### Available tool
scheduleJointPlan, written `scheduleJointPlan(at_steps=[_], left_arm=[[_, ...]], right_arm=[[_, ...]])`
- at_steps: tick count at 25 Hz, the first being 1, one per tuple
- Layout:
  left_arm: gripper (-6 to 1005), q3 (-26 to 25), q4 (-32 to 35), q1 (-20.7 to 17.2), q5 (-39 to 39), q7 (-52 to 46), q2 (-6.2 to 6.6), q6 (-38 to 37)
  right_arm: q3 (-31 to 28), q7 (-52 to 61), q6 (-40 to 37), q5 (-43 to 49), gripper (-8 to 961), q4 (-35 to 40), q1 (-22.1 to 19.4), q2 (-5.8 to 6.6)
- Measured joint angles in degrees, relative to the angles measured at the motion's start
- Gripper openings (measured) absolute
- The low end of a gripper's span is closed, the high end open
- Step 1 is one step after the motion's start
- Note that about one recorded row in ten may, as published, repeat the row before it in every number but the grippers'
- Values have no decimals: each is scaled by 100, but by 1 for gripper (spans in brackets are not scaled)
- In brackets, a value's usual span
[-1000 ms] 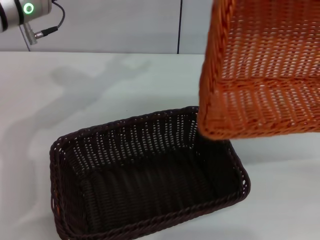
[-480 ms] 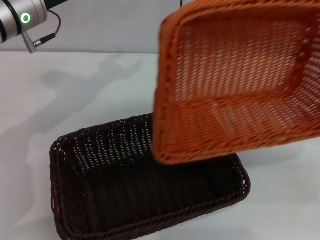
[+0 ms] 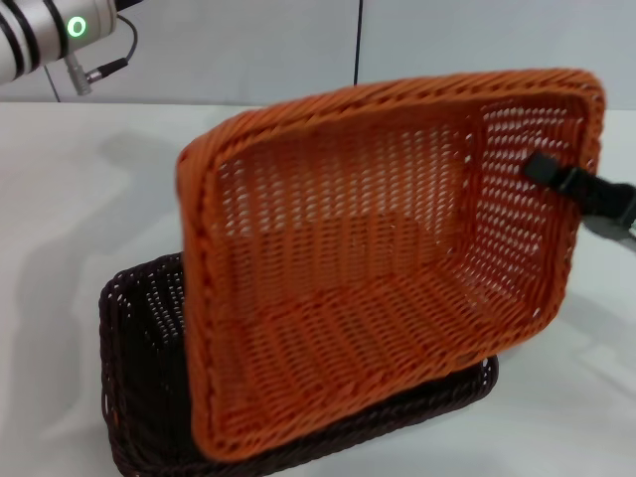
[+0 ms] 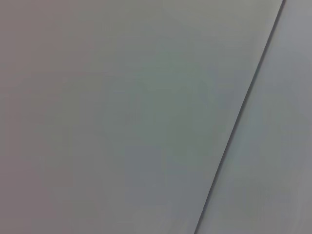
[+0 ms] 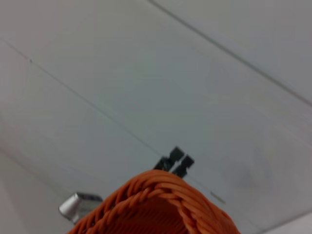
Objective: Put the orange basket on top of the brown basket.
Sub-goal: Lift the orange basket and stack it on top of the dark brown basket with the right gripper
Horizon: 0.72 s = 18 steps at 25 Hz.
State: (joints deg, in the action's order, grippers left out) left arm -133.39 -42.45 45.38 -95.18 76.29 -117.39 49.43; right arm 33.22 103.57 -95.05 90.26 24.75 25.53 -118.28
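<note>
Tilting steeply, the orange basket (image 3: 388, 268) hangs w/ its open side facing the robot, lower edge dipping into the brown basket (image 3: 139, 397) on the white table (image 3: 89, 209). Right gripper (image 3: 556, 177) is clamped on the orange basket's right-hand rim, one finger inside. Left arm (image 3: 45, 35) sits raised at far left; can't tell its fingers.

No readable text, label, brand, number or sign anywhere. Only a green ring light glowing on the left arm's silver housing (image 3: 45, 35), bearing no letters or digits.
</note>
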Motion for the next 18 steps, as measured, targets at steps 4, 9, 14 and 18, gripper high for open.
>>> scheduleJointPlan(at_steps=[4, 9, 14, 18], left_arm=[[838, 196, 53, 86, 1, 23, 20, -221], [838, 351, 253, 187, -5, 7, 97, -406], [838, 359, 376, 271, -5, 20, 68, -523], [838, 365, 390, 282, -5, 21, 38, -530]], right_arm=[[216, 75, -43, 8, 220, -130, 10, -2], [342, 141, -183, 11, 219, -199, -27, 1], [414, 186, -137, 121, 219, -256, -37, 17], [416, 272, -96, 309, 218, -252, -10, 61]])
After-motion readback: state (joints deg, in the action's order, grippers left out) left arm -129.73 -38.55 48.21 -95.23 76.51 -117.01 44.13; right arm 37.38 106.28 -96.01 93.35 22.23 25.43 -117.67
